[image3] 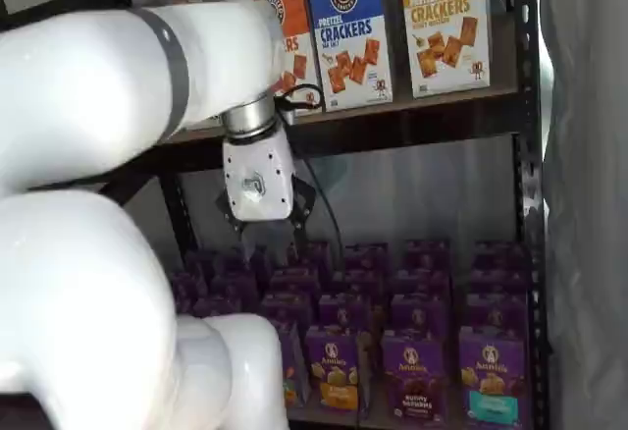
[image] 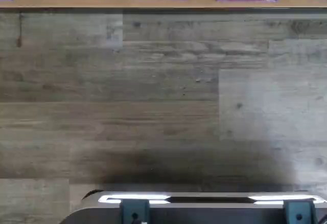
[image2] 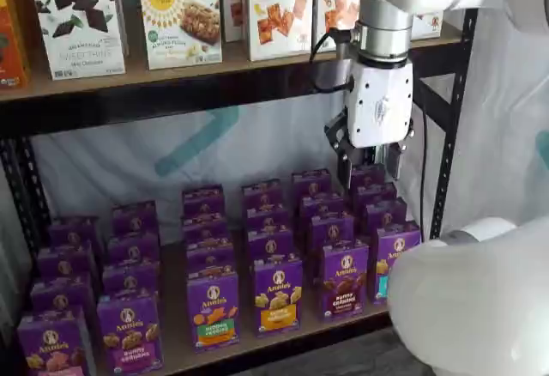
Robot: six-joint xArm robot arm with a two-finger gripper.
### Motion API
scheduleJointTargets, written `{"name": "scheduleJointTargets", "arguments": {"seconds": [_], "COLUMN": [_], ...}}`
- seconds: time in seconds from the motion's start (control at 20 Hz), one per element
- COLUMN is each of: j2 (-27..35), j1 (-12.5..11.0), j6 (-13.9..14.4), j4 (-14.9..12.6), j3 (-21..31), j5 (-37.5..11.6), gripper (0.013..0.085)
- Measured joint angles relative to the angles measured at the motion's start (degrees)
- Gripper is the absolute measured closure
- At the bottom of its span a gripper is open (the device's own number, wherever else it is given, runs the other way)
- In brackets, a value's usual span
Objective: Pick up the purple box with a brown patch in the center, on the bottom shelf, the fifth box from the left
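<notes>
The gripper (image2: 371, 163) hangs empty, its fingers apart, above the back rows. The purple box (image2: 345, 278) stands at the front edge of the bottom shelf (image2: 257, 342), right of the yellow-banded carton (image2: 277, 293). Likely light, crushable cardboard; grip its side faces gently.

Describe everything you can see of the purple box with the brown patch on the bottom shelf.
The purple box is a small upright carton, seemingly cardboard, with a round white logo near the top, dark brown crackers pictured mid-front and white lettering below. It stands in the front row on the wooden bottom shelf, between an orange-banded carton and a teal-banded one, with matching boxes behind. The gripper hangs above, not touching it.
</notes>
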Motion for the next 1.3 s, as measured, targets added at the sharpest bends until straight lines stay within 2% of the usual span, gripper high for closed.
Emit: {"name": "scheduleJointTargets", "arguments": {"seconds": [0.2, 0.55, 0.75, 1.1, 1.3], "j2": [0.23, 0.49, 0.88, 4.02, 7.17], "j1": [-1.39, -1.0, -1.56, -0.86, -1.7], "j6": [-1.71, -1.39, -2.23, -1.12, -1.94], "j4": [2.74, 2.31, 2.79, 0.05, -0.26], "j3": [-0.16, 0.96, 2.93, 5.75, 7.52], "j5": [0.42, -1.26, -4.64, -10.91, -16.07], "gripper": [0.013, 0.013, 0.013, 0.013, 0.013]}}
